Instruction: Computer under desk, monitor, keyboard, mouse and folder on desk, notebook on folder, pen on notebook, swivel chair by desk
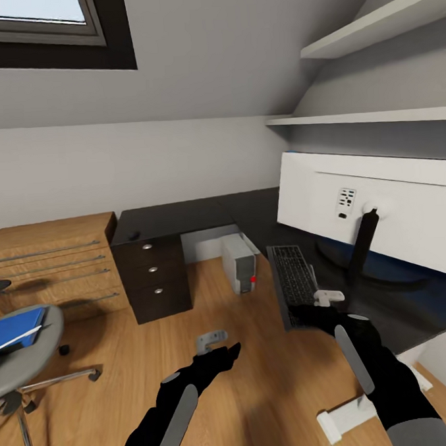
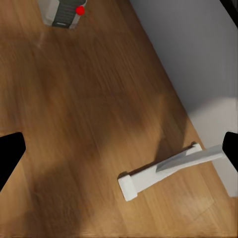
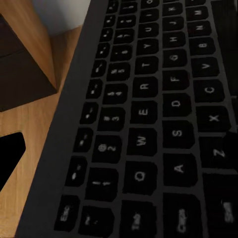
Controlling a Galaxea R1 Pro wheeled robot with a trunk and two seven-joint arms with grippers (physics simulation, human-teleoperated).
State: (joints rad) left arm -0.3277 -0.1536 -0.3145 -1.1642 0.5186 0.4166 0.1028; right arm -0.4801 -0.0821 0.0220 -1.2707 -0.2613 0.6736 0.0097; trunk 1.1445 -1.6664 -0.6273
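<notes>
Both black arms reach forward from the near edge. The left gripper (image 1: pixel 217 345) hangs lower and nearer the middle, its fingers spread wide apart and holding nothing. The right gripper (image 1: pixel 327 301) sits farther and to the right, wrist angled down; whether its fingers are closed cannot be told

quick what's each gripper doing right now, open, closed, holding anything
Left gripper: open, holding nothing, above the floor.
Right gripper: over the keyboard; cannot tell if open or shut.
</notes>
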